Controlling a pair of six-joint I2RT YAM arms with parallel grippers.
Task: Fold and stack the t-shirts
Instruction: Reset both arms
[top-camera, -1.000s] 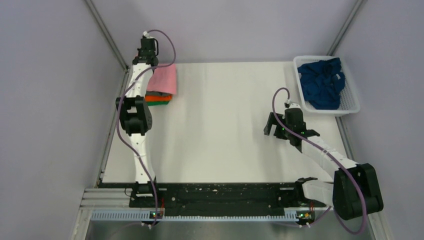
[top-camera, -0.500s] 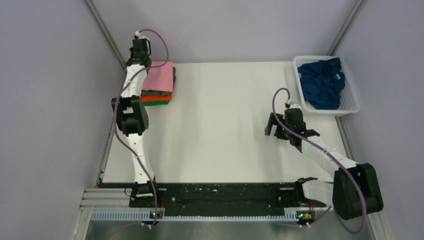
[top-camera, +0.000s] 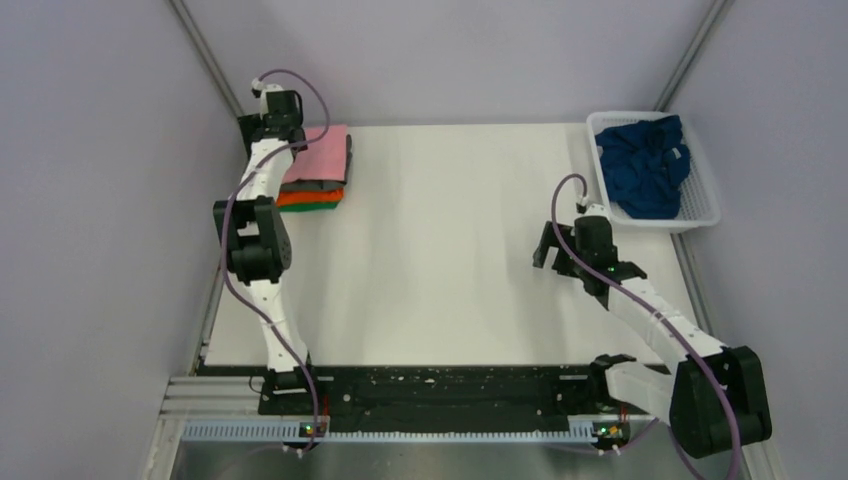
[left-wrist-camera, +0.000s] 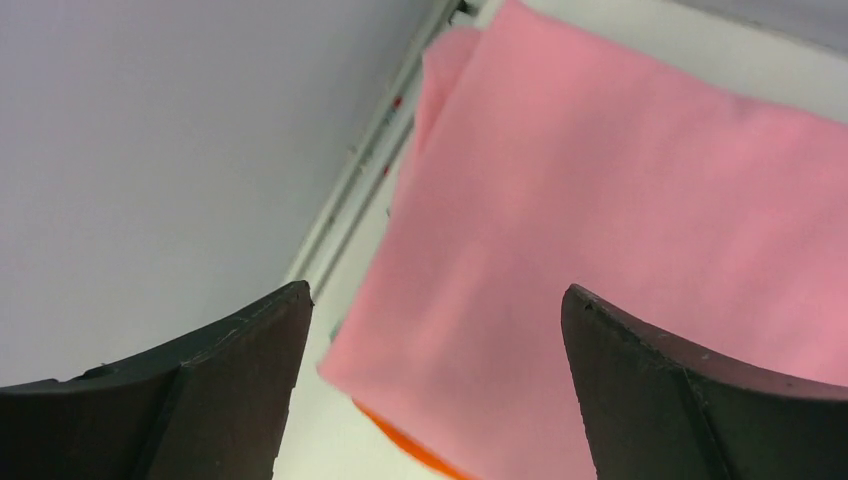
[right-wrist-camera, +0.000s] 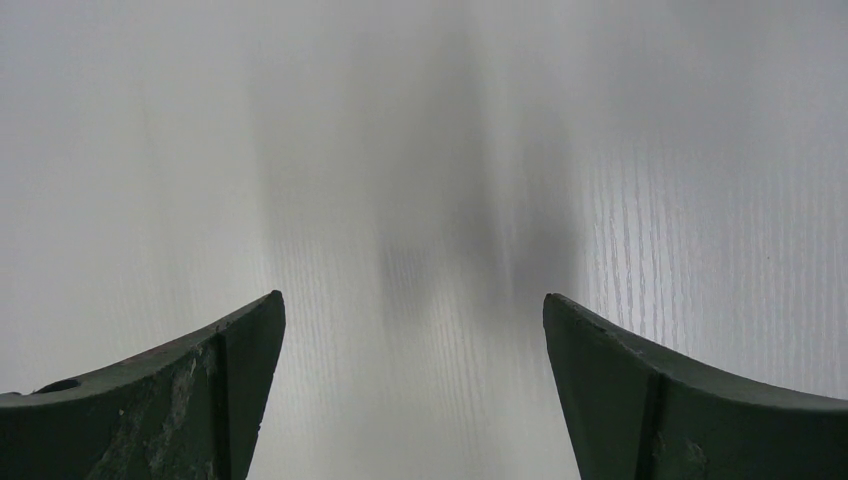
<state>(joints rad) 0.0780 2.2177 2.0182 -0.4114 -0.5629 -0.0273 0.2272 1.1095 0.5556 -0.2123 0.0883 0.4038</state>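
Observation:
A folded pink t-shirt (top-camera: 324, 154) tops a stack at the table's far left, over dark grey (top-camera: 318, 184), orange (top-camera: 308, 197) and green (top-camera: 318, 207) t-shirts. My left gripper (top-camera: 264, 124) hovers open over the stack's far left corner and holds nothing. In the left wrist view the pink t-shirt (left-wrist-camera: 620, 220) lies flat below the left gripper (left-wrist-camera: 435, 300), with an orange edge (left-wrist-camera: 410, 450) showing under it. A crumpled navy blue t-shirt (top-camera: 645, 165) fills the basket. My right gripper (top-camera: 585, 260) stands open and empty over the bare table; the right wrist view shows only the right gripper (right-wrist-camera: 412, 300) above the tabletop.
The white lattice basket (top-camera: 708, 210) sits at the far right corner. Grey walls and metal frame posts (top-camera: 210, 70) close in the table on three sides, and the left wall stands close to the stack. The white tabletop (top-camera: 440, 250) spreads between the arms.
My left gripper has opened and let go of the pink t-shirt, which now lies flat on the stack. The left arm drew back slightly to the left and toward the front. The right arm shifted slightly.

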